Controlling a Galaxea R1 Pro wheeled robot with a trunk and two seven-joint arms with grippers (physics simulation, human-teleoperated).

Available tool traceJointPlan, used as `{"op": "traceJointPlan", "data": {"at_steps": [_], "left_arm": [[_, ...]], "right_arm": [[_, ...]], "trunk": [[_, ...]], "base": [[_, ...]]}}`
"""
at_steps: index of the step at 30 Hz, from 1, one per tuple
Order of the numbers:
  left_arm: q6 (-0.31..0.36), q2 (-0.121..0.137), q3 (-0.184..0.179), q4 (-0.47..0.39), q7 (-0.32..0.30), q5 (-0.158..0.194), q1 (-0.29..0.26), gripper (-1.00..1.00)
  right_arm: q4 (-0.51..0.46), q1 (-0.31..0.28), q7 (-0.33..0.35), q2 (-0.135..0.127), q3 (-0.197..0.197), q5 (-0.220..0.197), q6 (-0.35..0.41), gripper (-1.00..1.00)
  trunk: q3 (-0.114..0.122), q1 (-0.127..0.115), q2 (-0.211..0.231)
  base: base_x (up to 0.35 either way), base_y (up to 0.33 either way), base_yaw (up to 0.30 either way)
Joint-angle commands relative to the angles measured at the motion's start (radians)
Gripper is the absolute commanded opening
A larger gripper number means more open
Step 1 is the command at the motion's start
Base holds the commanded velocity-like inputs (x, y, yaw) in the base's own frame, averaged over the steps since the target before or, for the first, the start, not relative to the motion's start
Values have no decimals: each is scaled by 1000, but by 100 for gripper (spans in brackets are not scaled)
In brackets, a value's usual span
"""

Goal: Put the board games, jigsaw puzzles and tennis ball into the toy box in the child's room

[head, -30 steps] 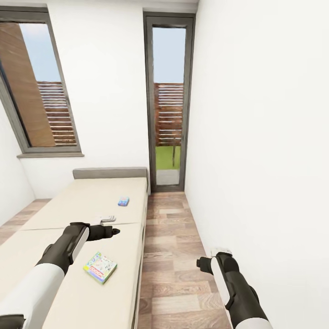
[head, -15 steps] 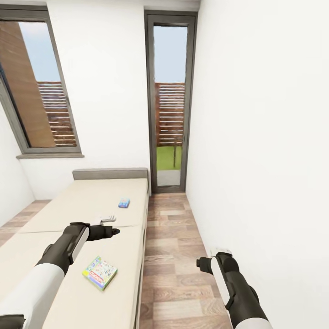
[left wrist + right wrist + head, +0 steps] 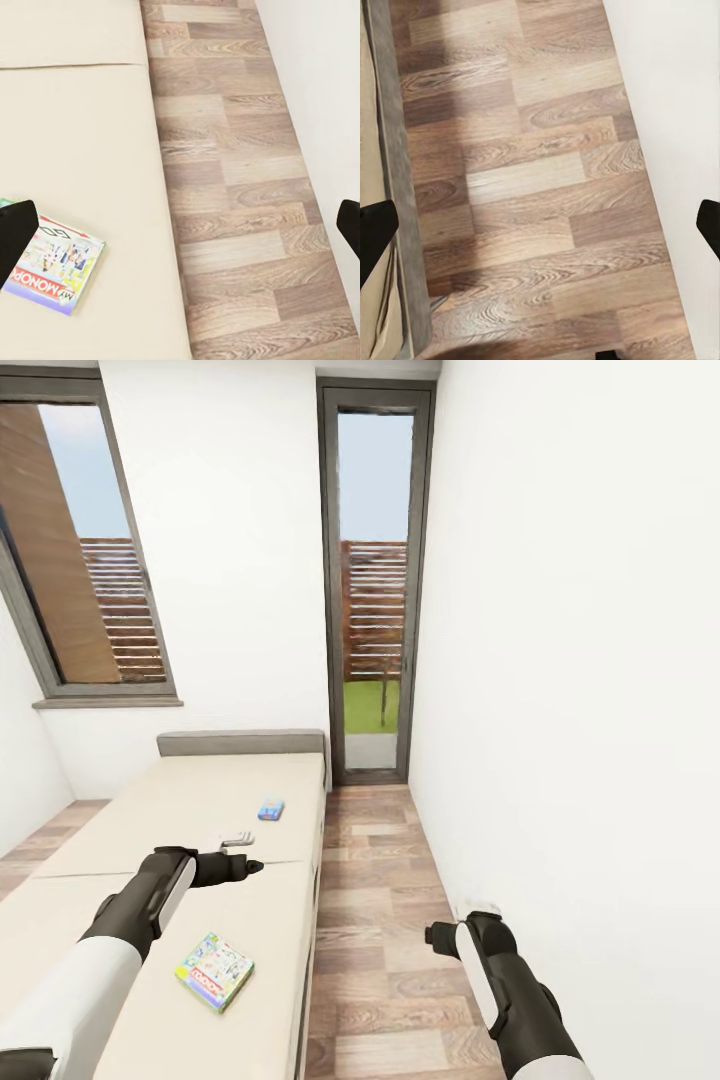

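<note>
The nearer board game (image 3: pixel 215 971), a flat box with green, yellow and red print, lies flat on the bed (image 3: pixel 120 830) close to its right edge, below and just ahead of the left gripper (image 3: pixel 240 853). A second, blue board game (image 3: pixel 270 807) lies farther up the mattress, nearer the headboard. In the left wrist view the near box (image 3: pixel 54 262) sits beside one dark fingertip, the other fingertip far off at the opposite edge, so the left pincer stands wide and holds nothing. The right gripper (image 3: pixel 540 225) hangs over the wood floor (image 3: pixel 375 920) near the white wall, its fingertips equally far apart and empty.

The box is thin and lies flush on a soft mattress, so fingers coming down may only press it in or slide it. A sideways push could send it over the right edge onto the floor. The right arm, close to the wall, may scrape it if the base turns.
</note>
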Motion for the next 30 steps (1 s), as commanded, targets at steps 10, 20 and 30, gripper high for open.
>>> {"op": "traceJointPlan", "data": {"at_steps": [10,20,30], "left_arm": [[7,0,0,-1,0,5,-1,100],[7,0,0,-1,0,5,-1,100],[7,0,0,-1,-1,5,-1,100]], "right_arm": [[-1,-1,-8,1,4,-11,-9,100],[0,-1,-8,1,4,-11,-11,100],[1,-1,-8,1,4,-11,-11,100]], "trunk": [[-5,1,-2],[-6,1,-2],[-6,1,-2]], "base": [[77,5,103],[109,43,15],[112,2,0]]}}
